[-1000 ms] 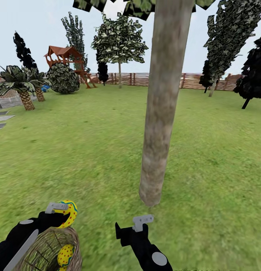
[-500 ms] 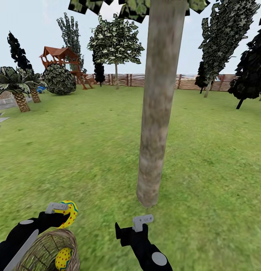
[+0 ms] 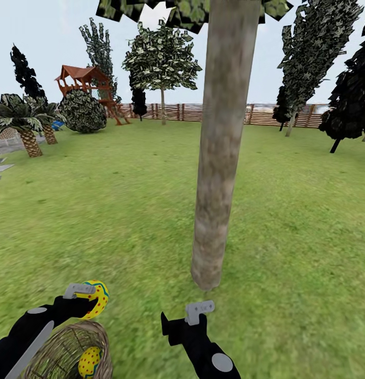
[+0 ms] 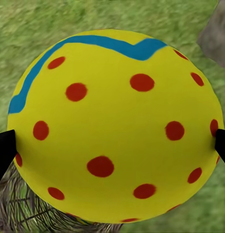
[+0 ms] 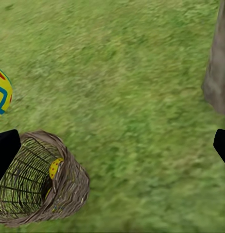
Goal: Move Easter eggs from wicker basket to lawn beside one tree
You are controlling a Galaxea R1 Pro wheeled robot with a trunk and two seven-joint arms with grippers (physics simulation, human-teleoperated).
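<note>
Head view shows me patchy green lawn (image 3: 124,210) running far back to a brown slatted wooden fence (image 3: 219,112), with a thick mottled grey-tan tree trunk (image 3: 219,158) rising just ahead. At near left, my left gripper (image 3: 88,296) is clamped on a yellow egg with red dots and a blue zigzag (image 4: 117,126), held above the round brown wicker basket (image 3: 67,352), where another dotted yellow egg (image 3: 89,361) lies. My right gripper (image 3: 199,309) hangs near the trunk's base, fingers spread, holding nothing.
</note>
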